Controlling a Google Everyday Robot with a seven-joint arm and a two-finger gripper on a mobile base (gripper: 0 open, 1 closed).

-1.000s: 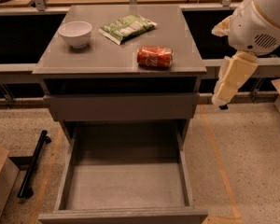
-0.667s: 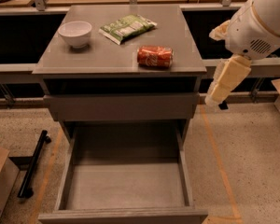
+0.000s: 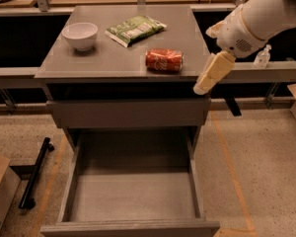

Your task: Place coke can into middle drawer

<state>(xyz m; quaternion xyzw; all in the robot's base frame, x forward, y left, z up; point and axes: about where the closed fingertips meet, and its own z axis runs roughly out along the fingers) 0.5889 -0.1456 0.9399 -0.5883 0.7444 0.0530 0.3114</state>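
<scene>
On the cabinet top: the flat matte grey cabinet top (image 3: 113, 58) has three things on it, a small round white bowl (image 3: 80, 35) at the back left, a crinkly green snack bag (image 3: 135, 29) at the back middle, and a red metal coke can (image 3: 164, 59) near the front right.
Coke can: lying on its side, silver ends pointing left and right, white script showing. It's near the bag but not touching it, and well apart from the bowl.
Top drawer: plain grey upper drawer front (image 3: 128, 113), pushed in right under the top.
Middle drawer: the wide grey middle drawer (image 3: 133, 194) is pulled way out toward where I'm standing, with its smooth floor and thin side walls in plain sight.
Floor: pale speckled concrete floor (image 3: 266, 162) with orange tape lines running along both sides of the cabinet.
Floor clutter: a long black tube (image 3: 35, 173) lies left of the cabinet, and there's a brown cardboard box (image 3: 0, 194) in the near left corner.
Background: dark bays on either side of the cabinet, a light wooden surface along the back, and a small clear bottle (image 3: 263, 57) on the ledge to the right.
Arm: the chunky white robot arm (image 3: 266, 14) comes in from the upper right, slanting down and left.
Gripper: the cream-coloured gripper (image 3: 203, 85) hangs at the cabinet's front right corner, tip aimed down-left. It sits right of the can and a bit lower, clearly apart from it. It's spread wide open, but honestly can't tell whether it touches the cabinet edge.
</scene>
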